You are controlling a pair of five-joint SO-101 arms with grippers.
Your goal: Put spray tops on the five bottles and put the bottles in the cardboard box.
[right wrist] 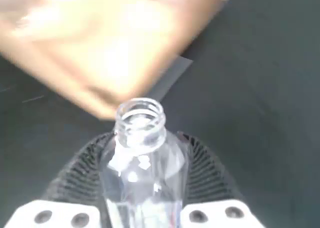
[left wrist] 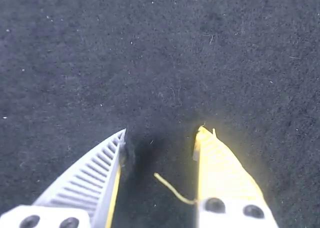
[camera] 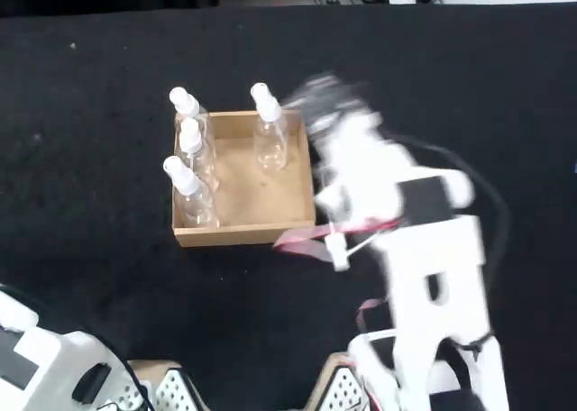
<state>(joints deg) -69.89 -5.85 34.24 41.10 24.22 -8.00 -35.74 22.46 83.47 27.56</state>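
While four bottles (camera: 196,204) with spray tops (camera: 183,97) stand in the cardboard box (camera: 243,233), the right pincer (right wrist: 148,138) clamps the fifth bottle (right wrist: 141,119), uncapped, near the box; the left pincer (left wrist: 160,138) hangs open, empty, over the bench (left wrist: 150,48).

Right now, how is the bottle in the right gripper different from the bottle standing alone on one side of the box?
The held bottle has a bare, open threaded neck, while the lone box bottle wears a white spray top. The held bottle is clamped in the right gripper and is not in the box, whereas the lone box bottle stands upright inside it. Both are clear bottles.
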